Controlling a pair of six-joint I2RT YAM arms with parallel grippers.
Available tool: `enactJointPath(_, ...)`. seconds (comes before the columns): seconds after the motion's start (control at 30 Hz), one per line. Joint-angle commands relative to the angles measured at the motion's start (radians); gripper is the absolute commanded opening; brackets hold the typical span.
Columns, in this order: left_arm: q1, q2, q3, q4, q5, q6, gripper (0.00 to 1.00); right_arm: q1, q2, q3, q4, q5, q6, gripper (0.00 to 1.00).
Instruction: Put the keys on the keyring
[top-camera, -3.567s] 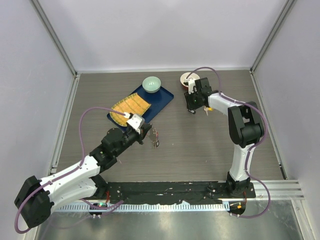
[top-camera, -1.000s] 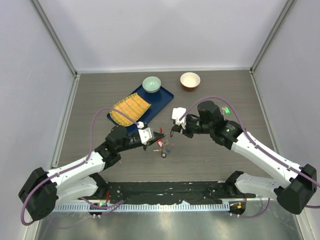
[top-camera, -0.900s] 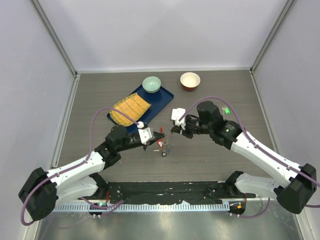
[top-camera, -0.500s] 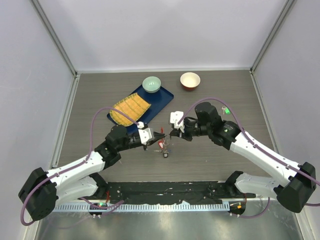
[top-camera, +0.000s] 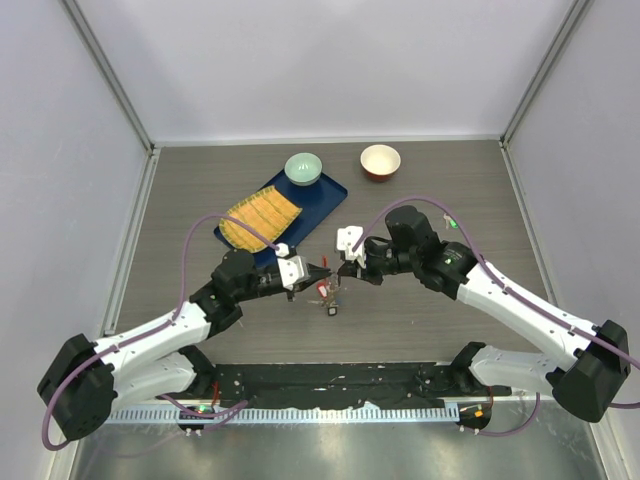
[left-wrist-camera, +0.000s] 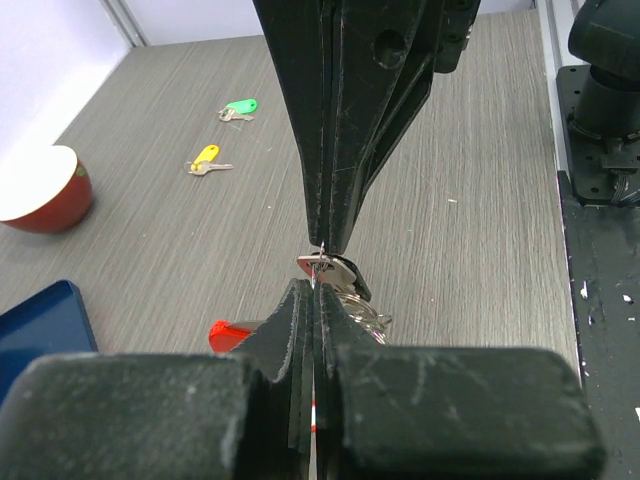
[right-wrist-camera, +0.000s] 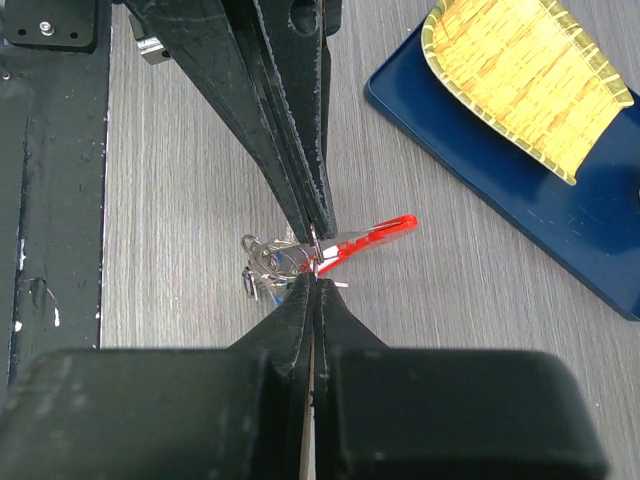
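In the top view my left gripper (top-camera: 322, 270) and right gripper (top-camera: 341, 272) meet tip to tip over the middle of the table. The left one (left-wrist-camera: 315, 287) is shut on the keyring (right-wrist-camera: 285, 255), a bunch of silver rings with a red oval loop (right-wrist-camera: 372, 236). The right one (right-wrist-camera: 315, 281) is shut, pinching a small silver key with a black head (left-wrist-camera: 338, 272) against the ring. A dark piece (top-camera: 329, 308) dangles under the bunch. A yellow key (left-wrist-camera: 205, 157) and a green key (left-wrist-camera: 240, 105) lie on the table beyond.
A blue tray (top-camera: 325, 198) with a yellow woven mat (top-camera: 261, 217) and a pale green bowl (top-camera: 303, 168) sits behind the left gripper. A red bowl (top-camera: 380, 160) stands at the back. Grey walls enclose the table on three sides.
My right gripper has moved left toward the left gripper until the two tips touch at the keyring. The left arm has moved right with the keyring.
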Motion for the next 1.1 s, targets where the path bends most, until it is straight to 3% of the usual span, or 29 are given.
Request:
enactJointPath(0.0,0.004,0.004,0.05,0.05,0.032,0.015,0.0,0.007,-0.003,0.028,0.022,-0.018,-0.017,0.01)
enactJointPath(0.5,0.004,0.007,0.056,0.026,0.003,0.019,0.0,0.009,-0.048,0.044,-0.033,0.054,-0.047,0.01)
enactJointPath(1.07,0.004,0.018,0.069,0.021,0.049,0.016,0.0,0.01,-0.033,0.037,0.007,-0.008,-0.033,0.01)
